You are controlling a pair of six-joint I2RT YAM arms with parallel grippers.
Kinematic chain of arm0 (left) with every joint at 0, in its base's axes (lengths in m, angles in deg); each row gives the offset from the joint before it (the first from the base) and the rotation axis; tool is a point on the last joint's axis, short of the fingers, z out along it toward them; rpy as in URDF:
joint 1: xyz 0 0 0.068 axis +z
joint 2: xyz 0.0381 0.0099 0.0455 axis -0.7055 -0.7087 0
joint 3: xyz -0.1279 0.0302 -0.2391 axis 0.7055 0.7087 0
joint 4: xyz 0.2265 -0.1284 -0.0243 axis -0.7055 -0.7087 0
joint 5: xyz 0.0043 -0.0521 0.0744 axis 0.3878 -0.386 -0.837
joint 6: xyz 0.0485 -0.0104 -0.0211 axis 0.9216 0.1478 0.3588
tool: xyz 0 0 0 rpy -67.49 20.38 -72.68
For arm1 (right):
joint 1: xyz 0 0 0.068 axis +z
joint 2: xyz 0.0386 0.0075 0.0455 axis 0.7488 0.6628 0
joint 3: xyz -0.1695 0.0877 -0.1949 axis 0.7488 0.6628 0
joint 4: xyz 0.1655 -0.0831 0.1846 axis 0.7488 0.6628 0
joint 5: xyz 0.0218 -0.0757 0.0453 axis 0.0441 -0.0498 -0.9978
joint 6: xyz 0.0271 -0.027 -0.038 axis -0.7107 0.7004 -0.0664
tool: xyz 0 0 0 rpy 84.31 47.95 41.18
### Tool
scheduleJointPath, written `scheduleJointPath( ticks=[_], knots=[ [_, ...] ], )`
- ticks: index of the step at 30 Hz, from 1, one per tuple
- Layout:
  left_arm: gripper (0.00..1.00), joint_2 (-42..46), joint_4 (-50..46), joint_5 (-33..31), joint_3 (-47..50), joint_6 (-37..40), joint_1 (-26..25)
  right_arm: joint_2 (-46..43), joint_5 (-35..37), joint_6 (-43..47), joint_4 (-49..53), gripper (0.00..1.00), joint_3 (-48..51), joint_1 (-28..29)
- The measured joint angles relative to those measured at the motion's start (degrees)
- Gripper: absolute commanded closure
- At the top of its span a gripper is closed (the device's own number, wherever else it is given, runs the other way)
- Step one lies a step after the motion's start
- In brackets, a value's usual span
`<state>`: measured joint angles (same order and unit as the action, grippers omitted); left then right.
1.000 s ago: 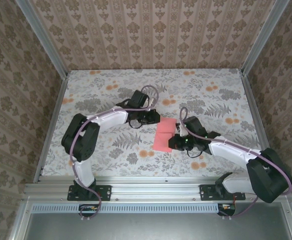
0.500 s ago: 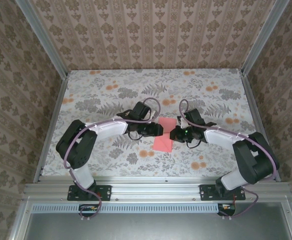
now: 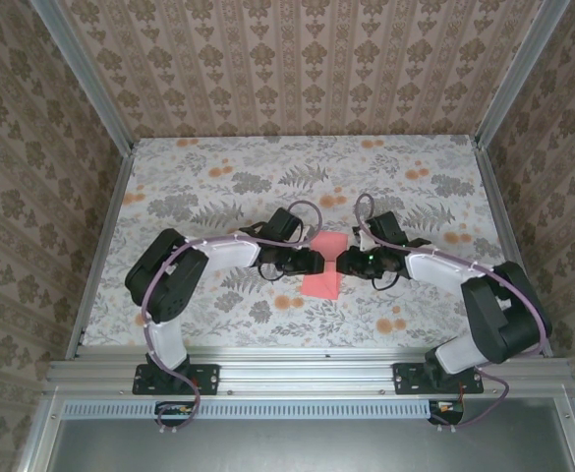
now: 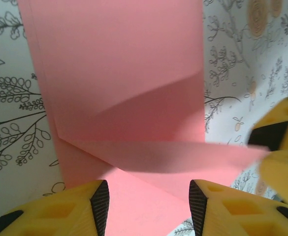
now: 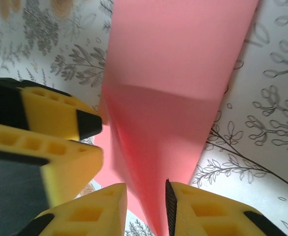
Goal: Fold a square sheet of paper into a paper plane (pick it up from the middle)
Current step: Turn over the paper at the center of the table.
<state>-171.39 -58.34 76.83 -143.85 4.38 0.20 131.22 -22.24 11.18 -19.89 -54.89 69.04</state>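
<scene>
The half-folded pink paper [image 3: 321,280] is lying on the table [image 3: 218,177] between the left gripper [image 4: 148,199] and right gripper [image 5: 146,196], both standing open around it. Pinching the fold should be going gently, no tugging.

arms [image 3: 218,251]: black joints, white links | lilac cables [image 3: 312,206] routed along them | tool fingers [image 4: 232,211] moulded yellow, black-padded

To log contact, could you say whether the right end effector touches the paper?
Cannot tell: the right wrist view shows paper between the right end effector's fingers, contact unclear.
</scene>
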Motion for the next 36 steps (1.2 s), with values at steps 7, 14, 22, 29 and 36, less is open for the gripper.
scheduleJointPath(
  ticks=[7, 14, 22, 29, 36],
  knots=[
    [0.49, -0.61, 0.57, 0.02, 0.0, -0.02, 0.0, -0.59, -1.51, 1.05, -0.61, 0.61, 0.0, -1.42],
    [0.45, -0.61, 0.74, 0.0, 0.0, -0.02, 0.02, 5.79, -5.51, 1.18, -3.17, 0.64, -0.33, -0.79],
    [0.35, 3.02, 0.74, -0.37, 2.1, -0.15, 0.17, 10.08, -8.02, 1.57, -5.62, 0.77, -1.53, 0.33],
    [0.28, 9.4, 1.2, -0.7, 4.98, -0.83, 0.52, 11.78, -9.92, 2.29, -6.8, 0.94, -2.69, 1.01],
    [0.27, 16.65, 6.78, -0.9, 12.24, -6.47, 1.42, 8.9, -13.44, 0.57, -8.7, 0.99, -2.4, 0.76]
  ],
)
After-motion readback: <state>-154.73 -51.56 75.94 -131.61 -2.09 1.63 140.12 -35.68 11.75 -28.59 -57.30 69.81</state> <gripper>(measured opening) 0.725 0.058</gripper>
